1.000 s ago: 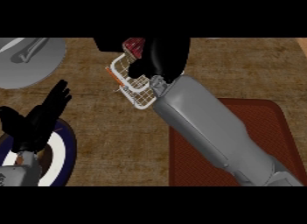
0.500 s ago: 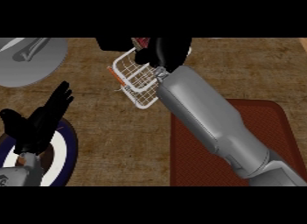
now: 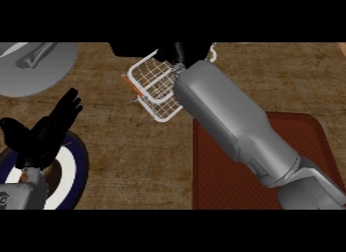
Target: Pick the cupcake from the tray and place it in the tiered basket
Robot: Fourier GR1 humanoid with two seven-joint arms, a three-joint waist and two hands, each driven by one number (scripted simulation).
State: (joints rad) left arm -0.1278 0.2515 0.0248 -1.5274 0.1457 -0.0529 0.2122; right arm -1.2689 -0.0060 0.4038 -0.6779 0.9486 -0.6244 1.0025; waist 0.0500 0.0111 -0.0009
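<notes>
We're looking straight down on the wooden counter, and the right forearm cuts across the middle, rising from the lower right towards the top. The right hand sits at the upper edge, a black shape right over the far side of the white wire tiered basket. We cannot tell whether that hand is open or closed. The cupcake doesn't show to us either, so we can't say whether it is in the hand or in the basket. The near tier shows us the counter's wood through its mesh, with a thin orange strip along its left rim.

The dark red tray lies at the lower right, with the forearm crossing it diagonally.

Over on the left, the left hand rests open, fingers straight and pointing up, above a navy-rimmed plate. A grey round dish sits in the upper left corner, and we can't make out its contents.
</notes>
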